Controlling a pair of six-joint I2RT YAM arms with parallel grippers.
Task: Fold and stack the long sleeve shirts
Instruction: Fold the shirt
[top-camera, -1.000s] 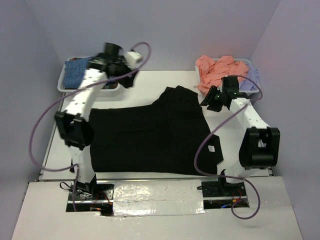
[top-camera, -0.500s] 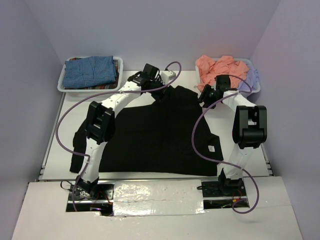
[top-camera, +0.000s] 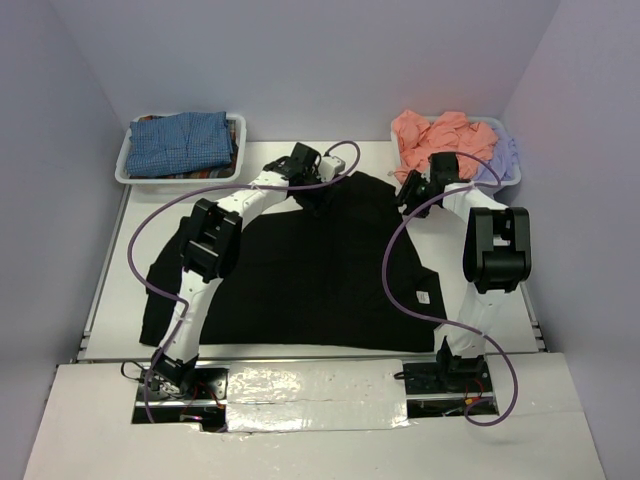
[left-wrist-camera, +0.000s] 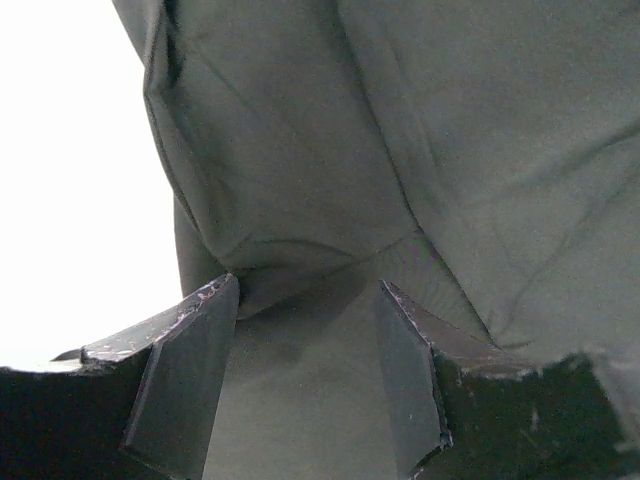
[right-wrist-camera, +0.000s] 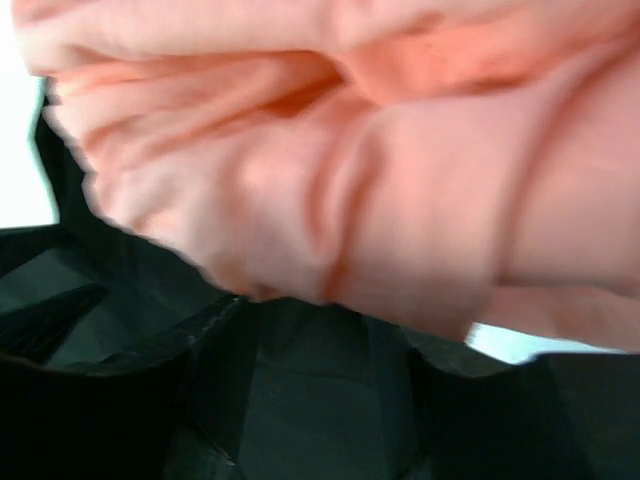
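Note:
A large black long sleeve shirt (top-camera: 300, 280) lies spread over the middle of the table. My left gripper (top-camera: 322, 195) is low over its far edge near the middle; in the left wrist view the left gripper (left-wrist-camera: 305, 290) stands open, with folded black cloth (left-wrist-camera: 330, 150) under and between the fingers. My right gripper (top-camera: 410, 195) is at the shirt's far right edge. In the right wrist view the right gripper (right-wrist-camera: 315, 330) has its jaws apart over black cloth (right-wrist-camera: 310, 400), with the salmon-pink shirt (right-wrist-camera: 350, 180) right in front.
A white bin (top-camera: 124, 172) at the far left holds a folded blue-checked shirt (top-camera: 185, 143). Another white bin (top-camera: 515, 183) at the far right holds the salmon-pink shirt (top-camera: 435, 135) and a pale lavender one (top-camera: 505, 155). Purple cables loop over both arms.
My left arm has swung from the left bin across to the black shirt's far edge. The shirt's left side now trails toward the near left. The right gripper edged toward the shirt.

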